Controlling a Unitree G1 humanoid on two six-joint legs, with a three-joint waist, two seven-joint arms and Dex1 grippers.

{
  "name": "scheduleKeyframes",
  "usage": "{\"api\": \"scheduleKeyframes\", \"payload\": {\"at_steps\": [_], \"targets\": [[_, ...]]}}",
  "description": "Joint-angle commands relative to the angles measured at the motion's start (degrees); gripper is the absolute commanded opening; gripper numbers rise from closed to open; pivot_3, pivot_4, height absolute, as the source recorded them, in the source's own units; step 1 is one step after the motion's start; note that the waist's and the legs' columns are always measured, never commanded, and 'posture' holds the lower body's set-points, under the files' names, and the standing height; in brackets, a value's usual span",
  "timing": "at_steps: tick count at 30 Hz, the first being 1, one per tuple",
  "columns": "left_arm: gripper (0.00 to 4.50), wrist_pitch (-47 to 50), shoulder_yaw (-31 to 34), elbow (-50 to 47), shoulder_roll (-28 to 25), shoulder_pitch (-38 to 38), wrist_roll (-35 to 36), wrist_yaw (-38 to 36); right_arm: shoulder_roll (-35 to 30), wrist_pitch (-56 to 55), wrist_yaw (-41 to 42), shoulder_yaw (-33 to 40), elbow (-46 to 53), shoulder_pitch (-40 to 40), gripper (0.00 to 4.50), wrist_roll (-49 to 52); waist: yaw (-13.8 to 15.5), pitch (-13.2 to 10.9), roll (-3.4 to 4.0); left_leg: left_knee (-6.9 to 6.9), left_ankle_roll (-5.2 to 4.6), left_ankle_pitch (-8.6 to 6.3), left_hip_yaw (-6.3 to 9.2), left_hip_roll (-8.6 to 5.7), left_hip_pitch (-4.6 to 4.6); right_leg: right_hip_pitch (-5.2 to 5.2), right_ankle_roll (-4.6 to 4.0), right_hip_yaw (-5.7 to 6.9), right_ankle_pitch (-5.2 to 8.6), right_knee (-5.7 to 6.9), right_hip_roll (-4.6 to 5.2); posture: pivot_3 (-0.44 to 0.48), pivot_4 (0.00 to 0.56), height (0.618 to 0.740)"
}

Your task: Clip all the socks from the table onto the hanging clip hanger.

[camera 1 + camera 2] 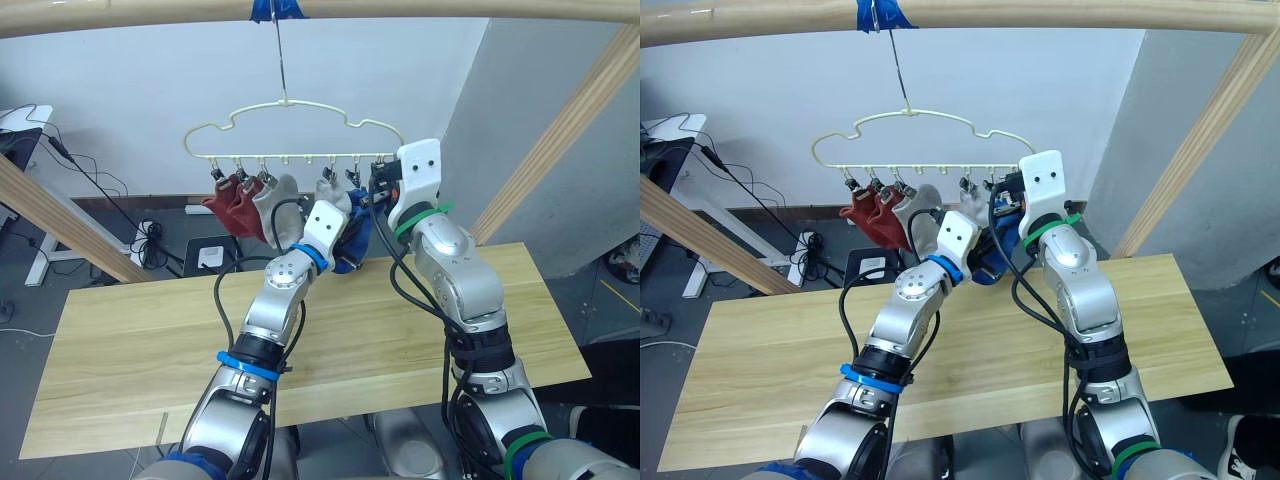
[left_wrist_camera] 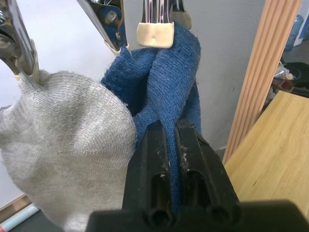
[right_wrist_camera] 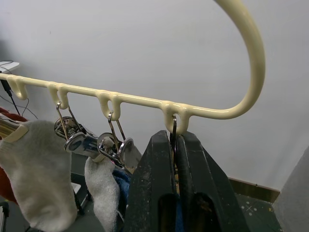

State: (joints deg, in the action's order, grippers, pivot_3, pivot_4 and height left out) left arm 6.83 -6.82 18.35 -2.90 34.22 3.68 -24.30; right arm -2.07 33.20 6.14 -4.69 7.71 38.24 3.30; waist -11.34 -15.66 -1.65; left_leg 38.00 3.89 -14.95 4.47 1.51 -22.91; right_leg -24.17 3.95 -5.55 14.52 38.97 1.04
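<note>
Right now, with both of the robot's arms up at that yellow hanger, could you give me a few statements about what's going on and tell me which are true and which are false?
1. The left gripper is pinching a blue sock. True.
2. Socks are lying on the table. False: its pale wood top is bare, and the socks hang from the clip hanger.
3. Two rust red socks hang at the hanger's left end. True.
4. The right gripper hangs open, away from the hanger. False: its fingers are closed around a metal clip at the hanger's right end.
5. A grey sock hangs right beside the blue one. True.
</note>
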Motion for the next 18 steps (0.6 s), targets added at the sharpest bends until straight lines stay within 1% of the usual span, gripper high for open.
{"api": "scheduleKeyframes", "payload": {"at_steps": [1,3,6,11,14,16,17,18], "targets": [[0.03,-0.42,0.41,-2.33,0.58,1.31,0.66,0.48,0.03,0.10,-0.19,-0.42,2.26,1.01,0.00,-0.51,0.00,0.00,0.00,0.00,0.00,0.00,0.00,0.00,0.00,0.00,0.00,0.00,0.00,0.00,0.00,-0.224,0.193,0.740],[0.03,-0.31,0.56,-2.34,0.73,1.40,0.83,0.67,0.05,0.23,-0.40,-0.22,2.34,0.97,0.00,-0.51,0.00,0.00,0.00,0.00,0.00,0.00,0.00,0.00,0.00,0.00,0.00,0.00,0.00,0.00,0.00,-0.224,0.194,0.740],[0.00,-0.13,0.70,-2.48,1.00,1.48,1.02,0.80,0.07,0.31,-0.57,0.05,2.49,0.89,0.80,-0.39,0.00,0.00,0.00,0.00,0.00,0.00,0.00,0.00,0.00,0.00,0.00,0.00,0.00,0.00,0.00,-0.223,0.195,0.740],[0.00,-0.27,0.86,-2.49,1.29,1.61,1.25,0.86,0.15,0.66,-0.75,0.15,3.01,0.77,2.73,-0.26,0.01,0.00,0.00,0.00,0.00,0.00,0.00,0.00,0.00,0.00,0.00,0.00,0.00,0.00,0.00,-0.222,0.194,0.740],[0.00,-0.41,0.32,-3.52,0.64,0.92,1.34,-0.33,-0.11,1.14,-0.30,0.40,4.65,0.22,3.83,0.32,0.01,0.00,0.00,0.00,0.00,0.00,0.00,0.00,0.00,0.00,0.00,0.00,0.00,0.00,0.00,-0.222,0.194,0.740],[0.60,0.52,-0.90,-4.80,-0.86,-0.13,1.55,-3.33,-0.97,2.00,0.92,0.65,6.93,-0.79,4.50,1.12,0.02,0.00,0.00,0.00,0.00,0.00,0.00,0.00,0.00,0.00,0.00,0.00,0.00,0.00,0.00,-0.216,0.193,0.740],[0.79,0.66,-1.49,-5.51,-1.70,-0.73,1.73,-5.01,-1.49,2.51,1.63,0.75,8.06,-1.34,4.50,1.52,0.03,0.00,0.00,-0.01,0.00,0.00,0.00,0.00,0.00,0.00,0.00,0.01,0.00,0.00,0.00,-0.216,0.193,0.740],[1.09,-0.12,-2.45,-6.53,-3.21,-1.69,1.45,-7.25,-2.41,3.23,2.76,0.92,9.71,-2.17,4.50,2.09,0.03,0.00,0.00,-0.01,0.00,0.00,0.00,0.00,-0.01,0.00,0.00,0.00,0.00,-0.01,0.00,-0.216,0.193,0.740]]}}
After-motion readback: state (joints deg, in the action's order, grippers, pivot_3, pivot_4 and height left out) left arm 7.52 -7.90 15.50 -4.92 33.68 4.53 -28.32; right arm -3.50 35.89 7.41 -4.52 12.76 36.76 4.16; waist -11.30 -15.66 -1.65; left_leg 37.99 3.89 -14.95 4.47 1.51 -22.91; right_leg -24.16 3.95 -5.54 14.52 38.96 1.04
